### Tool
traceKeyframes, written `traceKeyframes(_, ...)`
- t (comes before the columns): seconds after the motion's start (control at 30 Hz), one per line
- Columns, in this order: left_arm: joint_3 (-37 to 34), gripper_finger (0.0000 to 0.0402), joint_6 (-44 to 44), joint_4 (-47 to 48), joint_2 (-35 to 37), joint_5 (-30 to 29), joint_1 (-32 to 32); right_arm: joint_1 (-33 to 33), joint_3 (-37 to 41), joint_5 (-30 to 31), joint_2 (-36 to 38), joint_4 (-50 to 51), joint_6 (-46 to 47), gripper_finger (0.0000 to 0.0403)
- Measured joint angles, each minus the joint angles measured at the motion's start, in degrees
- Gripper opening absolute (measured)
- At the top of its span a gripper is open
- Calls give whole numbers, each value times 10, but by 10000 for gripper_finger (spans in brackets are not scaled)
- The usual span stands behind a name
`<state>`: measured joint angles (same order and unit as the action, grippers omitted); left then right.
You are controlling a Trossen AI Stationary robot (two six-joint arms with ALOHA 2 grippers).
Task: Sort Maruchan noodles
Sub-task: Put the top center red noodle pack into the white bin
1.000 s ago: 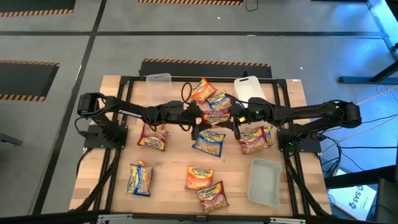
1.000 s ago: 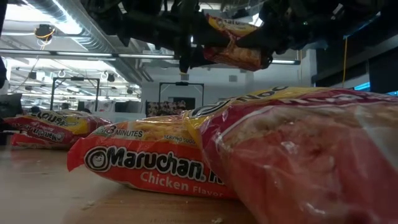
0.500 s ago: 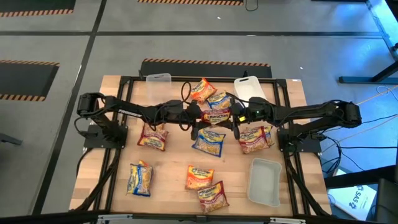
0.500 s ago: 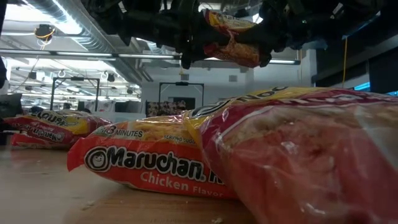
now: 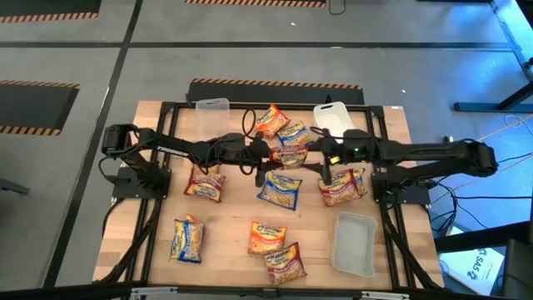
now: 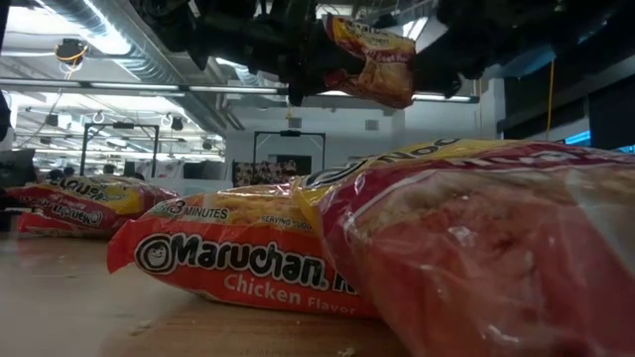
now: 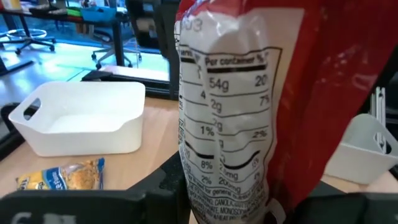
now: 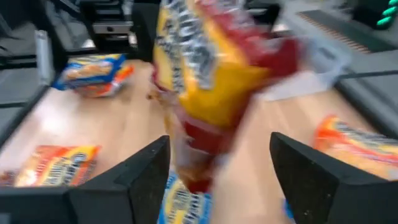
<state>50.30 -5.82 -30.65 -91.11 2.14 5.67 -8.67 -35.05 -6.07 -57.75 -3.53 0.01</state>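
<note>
Red noodle packet (image 5: 288,155) hangs clamped in the left hand (image 5: 268,154); right hand (image 5: 326,157) beside it, fingers spread, empty.

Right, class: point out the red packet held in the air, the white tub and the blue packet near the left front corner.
red packet (image 6: 372,61), low view, front face.
white tub (image 7: 81,118), left wrist view, front wall.
blue packet (image 5: 187,239), high view, centre.

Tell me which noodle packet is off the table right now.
The red packet held up mid-table in the left claw; the others all lie flat on the wood.
</note>
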Motion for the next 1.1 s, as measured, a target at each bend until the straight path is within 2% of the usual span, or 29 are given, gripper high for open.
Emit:
traceKeyframes(0.1, 0, 119, 26, 22, 0, 1, 0, 0, 0, 29, 49, 30, -24, 269)
traceKeyframes(0.2, -1, 119, 70, 30, 0, 0, -6, 0, -6, 28, 80, 34, -29, 270)
traceKeyframes(0.33, -1, 119, 122, 40, 0, 4, -13, 0, -53, 5, 68, 52, -29, 270)
traceKeyframes(0.5, -1, 118, 130, 46, 0, -2, -13, 0, -156, -11, -25, 133, -33, 270)
traceKeyframes(0.83, -3, 118, 130, 65, 0, -1, -13, 0, -413, -52, -256, 416, -50, 270)
traceKeyframes(0.97, -3, 119, 131, 81, 0, 0, -14, 0, -465, -107, -305, 471, -66, 270)
traceKeyframes(1.1, -3, 119, 126, 91, 0, -30, -14, 0, -494, -82, -315, 507, -85, 270)
